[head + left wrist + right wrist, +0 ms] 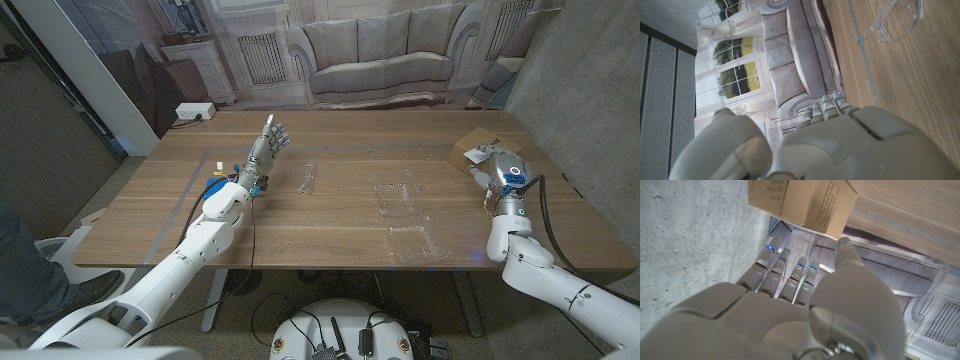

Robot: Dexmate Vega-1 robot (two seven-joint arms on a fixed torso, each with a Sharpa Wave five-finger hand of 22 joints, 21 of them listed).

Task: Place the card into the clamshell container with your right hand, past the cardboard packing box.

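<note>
Right hand (497, 166) stands just short of the cardboard packing box (470, 146), fingers (790, 270) extended side by side, gripping nothing visible. The card cannot be made out. The open clamshell container (408, 218) lies well inboard, beyond the fingers' reach.

- cardboard packing box (470, 148) sits just ahead of the right hand's (499, 169) fingers (790, 272), near the surface's (340, 135) far right edge; blocks a straight reach forward.
- bare wood runs from those fingers inward to the open clamshell container (409, 219); nothing stands between.
- concrete wall (590, 90) close on the outer side of the right hand, little room there.
- clear plastic piece (309, 176) lies off to the inner side of the left hand's (266, 147) fingers, well apart from the container.
</note>
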